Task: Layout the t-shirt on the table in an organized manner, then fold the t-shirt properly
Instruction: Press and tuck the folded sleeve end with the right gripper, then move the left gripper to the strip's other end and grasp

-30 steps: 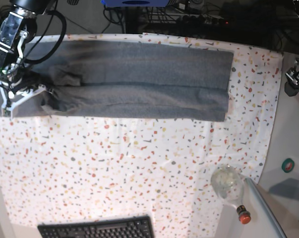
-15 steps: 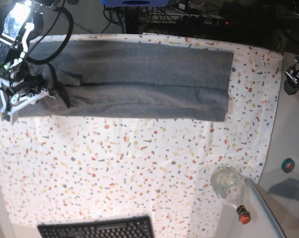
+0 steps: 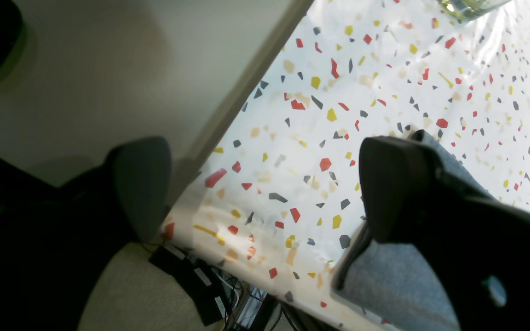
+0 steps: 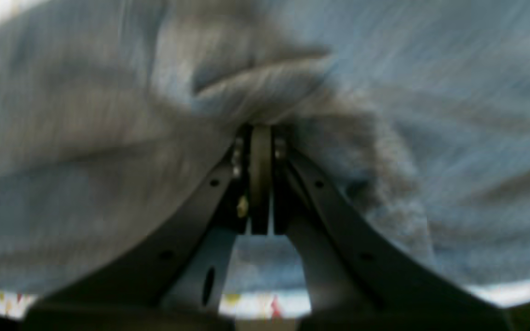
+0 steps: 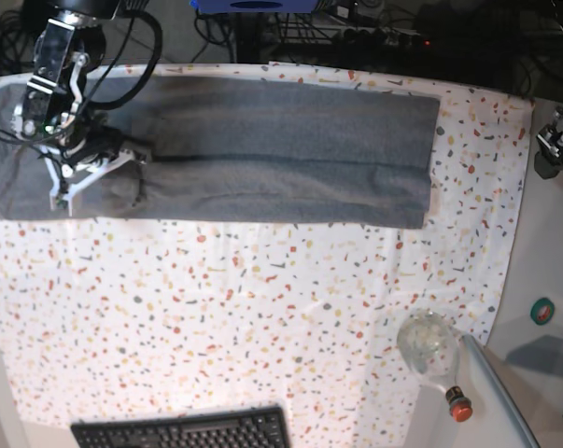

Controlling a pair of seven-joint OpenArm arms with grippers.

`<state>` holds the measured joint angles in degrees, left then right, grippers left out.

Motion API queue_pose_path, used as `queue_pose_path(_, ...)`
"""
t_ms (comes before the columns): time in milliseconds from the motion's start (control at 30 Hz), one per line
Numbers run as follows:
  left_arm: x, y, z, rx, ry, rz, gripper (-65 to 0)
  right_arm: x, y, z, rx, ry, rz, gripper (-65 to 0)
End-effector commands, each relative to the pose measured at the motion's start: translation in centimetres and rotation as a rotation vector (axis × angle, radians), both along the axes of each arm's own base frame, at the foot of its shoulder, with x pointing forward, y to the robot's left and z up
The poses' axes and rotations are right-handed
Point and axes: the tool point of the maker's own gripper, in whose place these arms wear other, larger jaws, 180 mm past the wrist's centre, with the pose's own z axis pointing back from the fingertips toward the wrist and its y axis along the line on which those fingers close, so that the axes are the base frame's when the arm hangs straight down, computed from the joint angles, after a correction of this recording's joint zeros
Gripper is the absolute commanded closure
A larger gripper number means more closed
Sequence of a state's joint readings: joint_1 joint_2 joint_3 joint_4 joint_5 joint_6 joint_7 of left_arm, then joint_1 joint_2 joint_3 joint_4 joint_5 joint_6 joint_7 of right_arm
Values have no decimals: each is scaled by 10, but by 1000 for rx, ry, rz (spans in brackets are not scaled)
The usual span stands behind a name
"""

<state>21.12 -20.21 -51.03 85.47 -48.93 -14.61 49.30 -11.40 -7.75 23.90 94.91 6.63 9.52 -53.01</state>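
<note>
Our right gripper (image 5: 122, 161) has swung from the 9 o'clock edge in over the t-shirt (image 5: 262, 149), jaws now pinched together on a bunched ridge of grey knit, so we judge the end-fold of the long band lying across the counter (image 5: 262, 317) at 12 o'clock is beginning. Our left gripper (image 3: 265, 184) hangs spread and empty at 3 o'clock; the glass bottle (image 5: 432, 355) and keyboard (image 5: 183, 431) toward 6 o'clock sit well apart, blocking nothing.

The heather-grey t-shirt (image 5: 262, 149) lies folded into a long flat band across the far part of the table (image 5: 262, 317). Its left end is bunched and wrinkled.
</note>
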Motion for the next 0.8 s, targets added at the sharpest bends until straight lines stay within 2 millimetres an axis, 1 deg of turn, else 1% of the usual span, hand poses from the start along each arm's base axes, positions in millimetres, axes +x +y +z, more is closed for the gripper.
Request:
queue_pose_path(0,6,8,14,32,-34,-5,-614,20,-14,25,-50,-102,-10,0)
queue_pose_path(67,6,9,15,35,-34,-6,-614,18,-21,38,-80,-129,-17,0)
queue_pose_path(100,6,9,15,35,-33,-6,-614,15,-28,39,-90,-131,-33,0)
queue_pose_path(167,1,8,15,43,-20,-15,-614,7,-35,33,-90,-107,-57,0)
queue_pose_path(200,4,3,16,48,-20,-40,-614,1,-34,24,-80,-78,-63,0)
queue_pose_path(233,8,-9,15,50,-18,-95,-614,-8,-32,11,-64,-37,-64,0)
queue_pose_path(300,13,-41,12,59,-12,-248,-614,-23,-27,-7,-38,18,-68,0)
queue_pose_path(367,18,-74,13,61,-24,-381,-614,-26,-26,-9,-33,27,-70,0)
queue_pose_path(433,22,-107,15,51,-39,-480,-614,-22,-30,-1,-47,3,-71,0)
queue_pose_path(500,29,-139,23,42,-76,-554,-614,-18,-40,13,-76,-39,-89,0)
queue_pose_path(567,35,-164,32,33,-119,-601,-614,-10,-45,26,-96,-76,-89,0)
queue_pose_path(633,39,-176,36,21,-143,-617,-614,-4,-52,34,-111,-104,-104,0)
queue_pose_path(667,46,-179,39,20,-164,-620,-614,-1,-57,40,-119,-121,-118,0)
queue_pose_path(700,53,-177,41,21,-178,-611,-614,1,-63,43,-127,-129,-135,0)
queue_pose_path(733,57,-173,37,12,-173,-590,-614,1,-68,46,-134,-137,-150,0)
queue_pose_path(767,59,-166,27,2,-153,-565,-614,1,-73,48,-139,-142,-163,0)
